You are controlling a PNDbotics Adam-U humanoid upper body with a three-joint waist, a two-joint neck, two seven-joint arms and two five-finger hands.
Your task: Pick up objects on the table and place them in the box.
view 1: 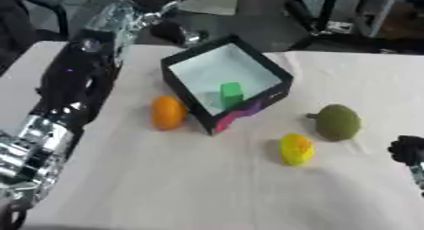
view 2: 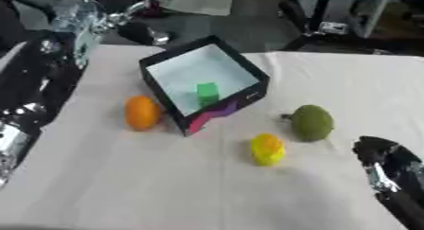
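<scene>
A black box (view 1: 208, 63) with a pale inside stands askew at the table's middle back, and a green block (view 1: 231, 94) lies in it. An orange fruit (view 1: 168, 112) sits just left of the box. A yellow object (view 1: 295, 149) and a dull green round fruit (view 1: 338, 122) with a short stem lie to the box's front right. My left arm runs up the left side; its hand (view 1: 175, 32) shows as a dark shape raised high above the table, up and left of the box. My right hand (view 2: 379, 152) is a dark lump at the right edge, right of the green fruit, touching nothing.
A white cloth covers the table (view 1: 190, 186). Beyond the far edge is dark floor with metal frames and furniture legs (view 1: 348, 16). My silver and black left forearm (view 1: 49, 125) lies over the table's left side.
</scene>
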